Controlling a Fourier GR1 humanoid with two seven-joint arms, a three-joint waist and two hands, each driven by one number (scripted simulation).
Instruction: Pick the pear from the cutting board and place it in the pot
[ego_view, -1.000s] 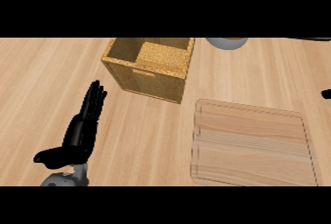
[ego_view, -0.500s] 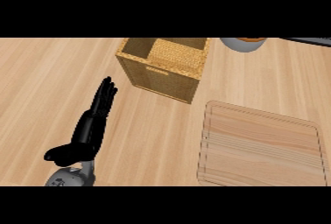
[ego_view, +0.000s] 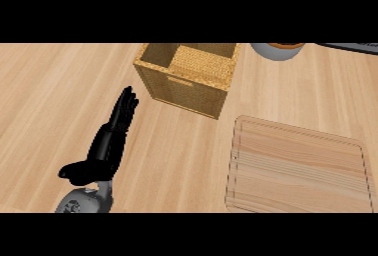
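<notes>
Cutting board (ego_view: 299, 167) tilted slightly, lengthwise left-right

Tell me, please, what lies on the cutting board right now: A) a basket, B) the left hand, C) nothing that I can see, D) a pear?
C: the cutting board shows only bare wood, the basket stands beyond it, and the left hand is above the counter off to its side.

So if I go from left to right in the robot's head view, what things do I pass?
Left hand → wicker basket → grey pot at the top edge. The cutting board overlaps both, so it is left out.
</notes>
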